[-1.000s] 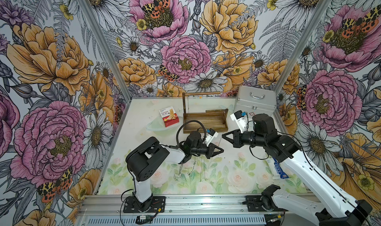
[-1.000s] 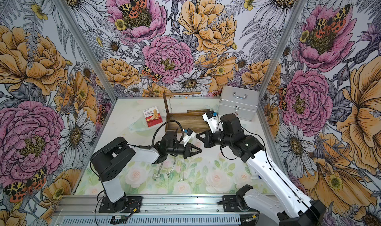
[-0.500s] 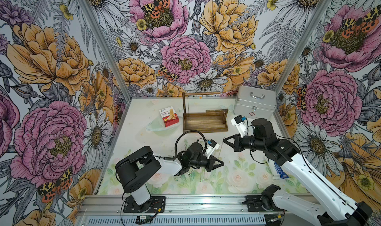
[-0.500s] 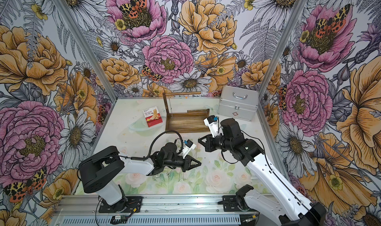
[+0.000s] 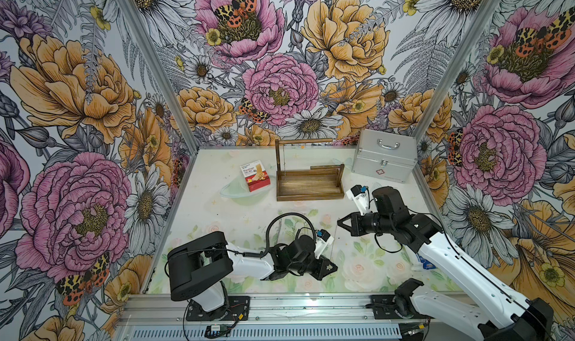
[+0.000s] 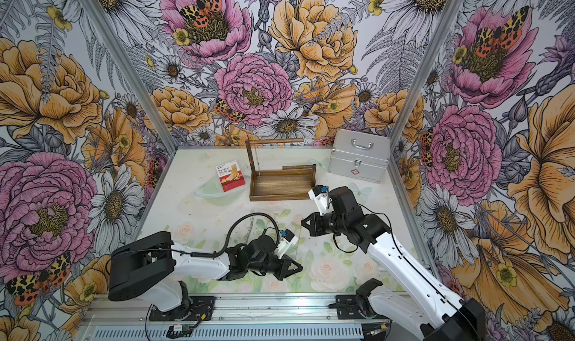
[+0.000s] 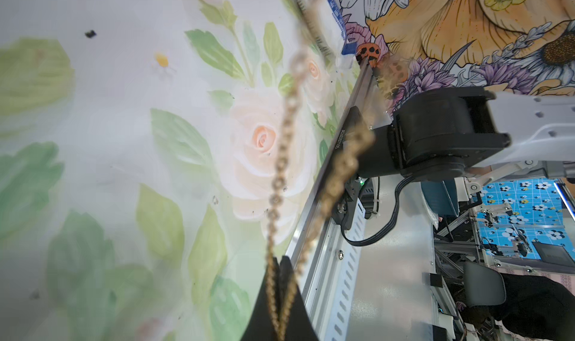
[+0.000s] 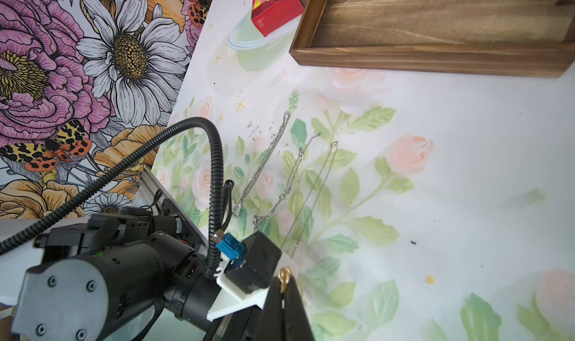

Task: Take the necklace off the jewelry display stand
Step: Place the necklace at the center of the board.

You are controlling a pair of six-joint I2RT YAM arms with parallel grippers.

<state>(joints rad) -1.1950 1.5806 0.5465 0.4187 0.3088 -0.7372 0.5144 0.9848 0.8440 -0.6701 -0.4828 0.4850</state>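
A: Left end effector (image 5: 330,266) first. How wide?
B: Closed right down, pinching the necklace (image 7: 280,165). In the left wrist view two gold strands of it run out from between the tips, blurred, above the counter (image 7: 93,106).
A: And the right end effector (image 5: 340,223)?
B: Closed too. Its wrist view shows a gold ring of that same necklace nipped at the tips. In a top view the necklace (image 5: 335,243) is a thin line running from one end effector to the other, over the near half of the counter.
A: Where is that against the stand (image 5: 309,196)?
B: Well apart. The stand sits at the far side, between a red box (image 5: 255,176) and a silver case (image 5: 384,160), touching neither.
A: Anything in its tray (image 8: 435,22)?
B: What the right wrist view shows of the tray is plain wood grain. A fine strand (image 5: 283,159) hangs from the rod (image 5: 303,141) just beside the post (image 5: 277,159); too thin to say what it is.
A: The case?
B: Lid down, latch at the front, so its inside is hidden.
A: Anything else near the end effectors?
B: Three silver chains (image 8: 264,162) lie side by side on the counter, by the left arm's cable (image 8: 214,168).
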